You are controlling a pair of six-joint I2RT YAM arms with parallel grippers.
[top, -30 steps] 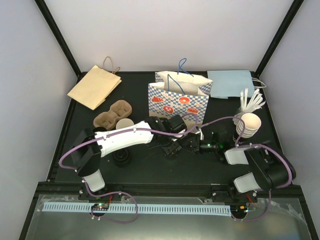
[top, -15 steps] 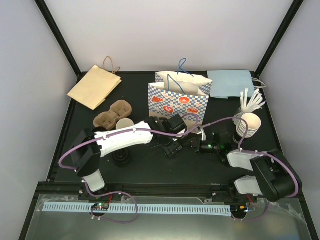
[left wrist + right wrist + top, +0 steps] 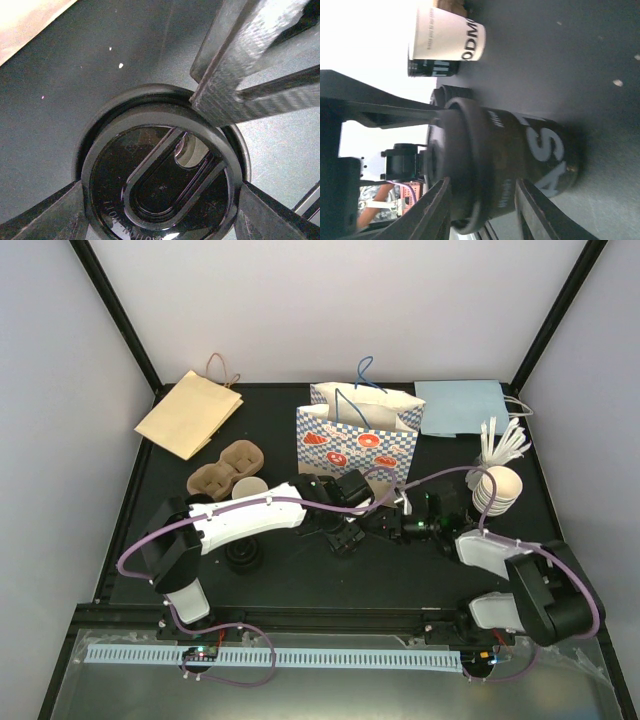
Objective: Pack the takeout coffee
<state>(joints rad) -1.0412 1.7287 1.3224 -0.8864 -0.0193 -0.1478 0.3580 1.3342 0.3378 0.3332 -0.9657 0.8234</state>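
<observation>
At the middle of the surface (image 3: 300, 585), the black takeout cup (image 3: 540, 150) stands upright with its black lid (image 3: 160, 150) on top. The left hand (image 3: 160, 202) is clamped on the lid's rim from both sides. The right hand (image 3: 482, 187), reaching in from 3 o'clock, has its fingers apart, one lying over the lid's edge. A checked paper bag (image 3: 355, 435) stands open at 12 o'clock.

Three paper bags: one checked bag (image 3: 355, 435), one brown kraft bag (image 3: 188, 412), one pale blue bag (image 3: 462, 407); one cardboard cup carrier (image 3: 222, 470); one lidded black cup (image 3: 520, 160); one other dark cup (image 3: 432, 67); one white cup (image 3: 250, 488); one stack of pale cups (image 3: 497, 490), number unclear; one bundle of white stirrers (image 3: 505, 440), too many to count.
</observation>
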